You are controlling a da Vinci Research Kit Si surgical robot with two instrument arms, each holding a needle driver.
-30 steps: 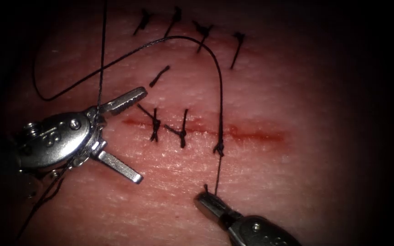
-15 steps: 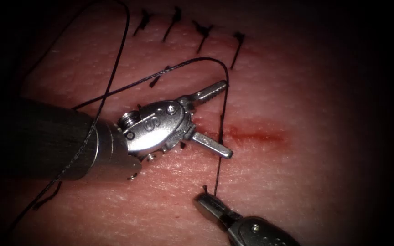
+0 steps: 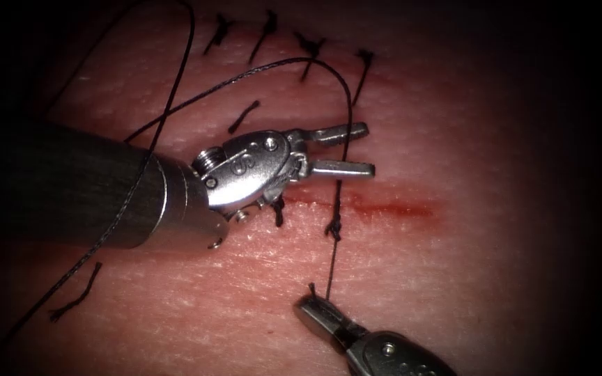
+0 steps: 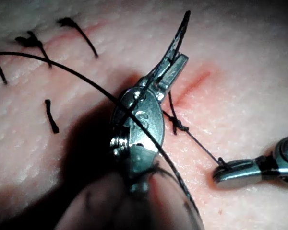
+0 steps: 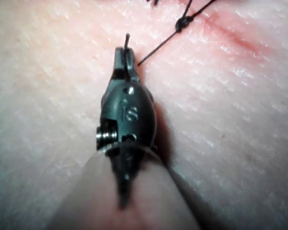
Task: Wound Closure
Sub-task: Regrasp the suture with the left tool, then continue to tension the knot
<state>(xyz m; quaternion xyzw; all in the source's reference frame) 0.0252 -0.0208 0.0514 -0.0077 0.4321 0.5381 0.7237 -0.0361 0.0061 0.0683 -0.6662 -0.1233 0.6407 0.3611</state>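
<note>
Endoscope view is showing the left gripper point(image 3: 360, 148) closing in — jaws narrowing but still apart around the thread point(image 3: 343, 118), just above the cut point(image 3: 391, 205) — while the right gripper point(image 3: 313, 311) is staying clamped on the thread's short end below the knot point(image 3: 334, 228).

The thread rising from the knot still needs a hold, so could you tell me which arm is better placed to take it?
Probably the left: the left tool has its jaws parted around the thread above the knot. The right tool is shut on the short end.
</note>
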